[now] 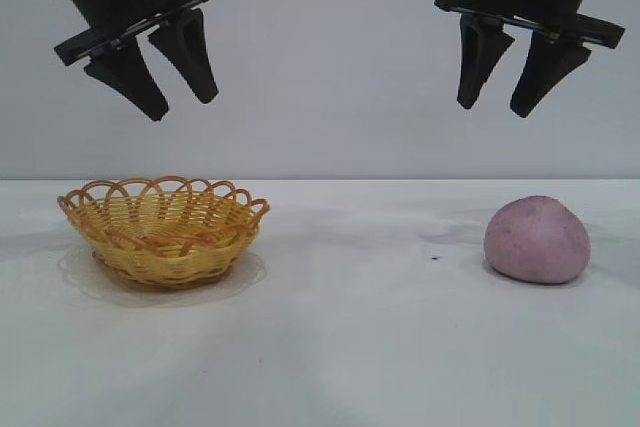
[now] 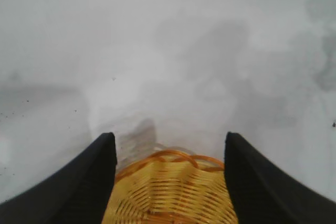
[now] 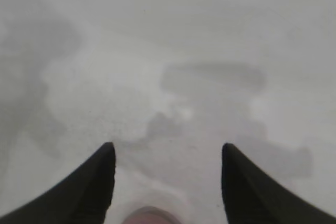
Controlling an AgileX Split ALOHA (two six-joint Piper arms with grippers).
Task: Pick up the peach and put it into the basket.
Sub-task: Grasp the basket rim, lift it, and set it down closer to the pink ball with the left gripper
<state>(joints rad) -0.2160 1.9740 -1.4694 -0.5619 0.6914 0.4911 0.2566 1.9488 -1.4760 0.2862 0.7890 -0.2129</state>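
right pincer open, empty, high above peach | left pincer open, empty, over basket | risk: rounded peach rolls from off-centre grip on desk

Spread left end effector frames the basket rim.

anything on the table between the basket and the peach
No, in the exterior view the table between the basket and the peach is bare apart from one tiny dark speck.
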